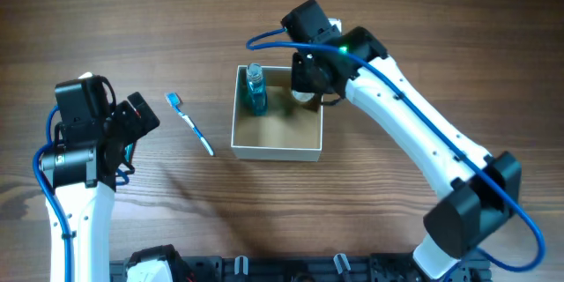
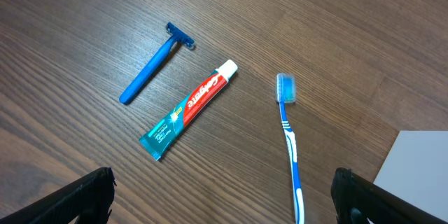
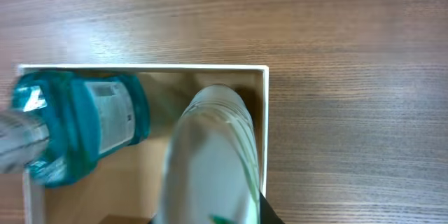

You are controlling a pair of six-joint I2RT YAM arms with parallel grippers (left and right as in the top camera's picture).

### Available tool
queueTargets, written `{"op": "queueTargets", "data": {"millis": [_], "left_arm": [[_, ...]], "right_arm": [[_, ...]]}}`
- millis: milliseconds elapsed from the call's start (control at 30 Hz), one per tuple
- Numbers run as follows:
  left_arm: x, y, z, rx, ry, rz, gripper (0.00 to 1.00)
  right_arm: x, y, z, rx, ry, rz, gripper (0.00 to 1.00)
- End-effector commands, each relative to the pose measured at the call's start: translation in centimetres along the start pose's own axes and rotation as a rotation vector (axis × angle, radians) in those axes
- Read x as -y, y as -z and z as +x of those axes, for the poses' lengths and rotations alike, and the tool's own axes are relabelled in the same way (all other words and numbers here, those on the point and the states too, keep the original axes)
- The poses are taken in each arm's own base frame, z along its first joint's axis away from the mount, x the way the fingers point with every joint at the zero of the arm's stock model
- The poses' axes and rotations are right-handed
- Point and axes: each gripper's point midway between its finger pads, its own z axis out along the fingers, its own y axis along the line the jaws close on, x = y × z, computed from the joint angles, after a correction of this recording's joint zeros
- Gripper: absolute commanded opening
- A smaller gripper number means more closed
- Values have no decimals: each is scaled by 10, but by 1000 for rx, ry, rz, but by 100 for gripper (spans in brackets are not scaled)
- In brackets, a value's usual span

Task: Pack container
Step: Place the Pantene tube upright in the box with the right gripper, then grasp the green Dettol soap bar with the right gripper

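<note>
Container (image 1: 275, 152) sits mid-tabletop (image 1: 397, 18), open side up for loading. Teal bottle (image 1: 255, 90) sits in its 11 o'clock corner. Right gripper (image 1: 304, 88) hangs over the 1 o'clock corner, jaws seemingly closed on a pale white item (image 3: 210, 154), likely to set it beside the bottle and save room. Left gripper (image 2: 222, 189) hovers at the container's 9 o'clock, jaws spread wide and empty, above toothbrush (image 1: 189, 123), toothpaste (image 2: 189, 108) and razor (image 2: 150, 70), probably the next picks.

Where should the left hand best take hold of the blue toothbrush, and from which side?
Grip the toothbrush at mid-handle, straight down from above, the left hand closing across its narrow width. It lies flat on the table, apart from the toothpaste, its handle thin and straight.
</note>
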Motion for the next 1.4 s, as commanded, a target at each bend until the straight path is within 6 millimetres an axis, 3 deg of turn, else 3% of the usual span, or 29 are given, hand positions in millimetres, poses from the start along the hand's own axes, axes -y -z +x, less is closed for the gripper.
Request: {"op": "queueTargets", "data": {"millis": [0,33,67,100,133,167,267,367,400,567,633,667,700,733,833,900,1033,1200,1367], "left_arm": [[-1,3,-7,19,-18,-10,100],[-1,3,-7,19,-18,-10,100],[-1,3,-7,19,-18,-10,100],[-1,3,-7,19,-18,-11,100],[-1,3,-7,19,-18,-10,100],[-1,3,-7,19,-18,-11,100],[-1,3,-7,20,-18,-10,100],[-1,3,-7,19,-18,-10,100],[-1,3,-7,20,-18,-10,100],[0,3,-8,24,-17,-9,100],[-1,3,-8,24,-17,-9,100],[-1,3,-8,23,-17,-9,100],[-1,3,-8,23,-17,-9,100],[-1,3,-8,23,-17,-9,100],[-1,3,-8,23,-17,-9,100],[-1,3,-8,23,-17,-9,100],[-1,3,-8,23,-17,-9,100],[-1,3,-8,23,-17,-9,100],[0,3,-8,21,-17,-5,100]], "right_arm": [[-3,-18,-6,6,-17,34,4],[-3,-21,-5,2,-17,37,4],[-5,-24,-8,12,-7,31,20],[-5,-24,-8,12,-7,30,30],[-5,-24,-8,12,-3,30,54],[-5,-24,-8,11,27,31,66],[-5,-22,-6,1,71,27,69],[-6,-7,-11,35,118,5,72],[-6,8,-15,63,140,-11,72],[13,122,-43,346,121,-104,72],[44,167,-52,456,47,-105,74],[56,172,-53,467,7,-90,75],[87,174,-52,460,-127,-29,75],[121,169,-46,421,-272,42,75],[184,153,-21,303,-548,172,83],[212,145,-3,216,-688,206,91],[247,126,39,128,-804,283,100],[286,66,90,11,-882,211,100],[338,33,128,-46,-980,221,100]]}}
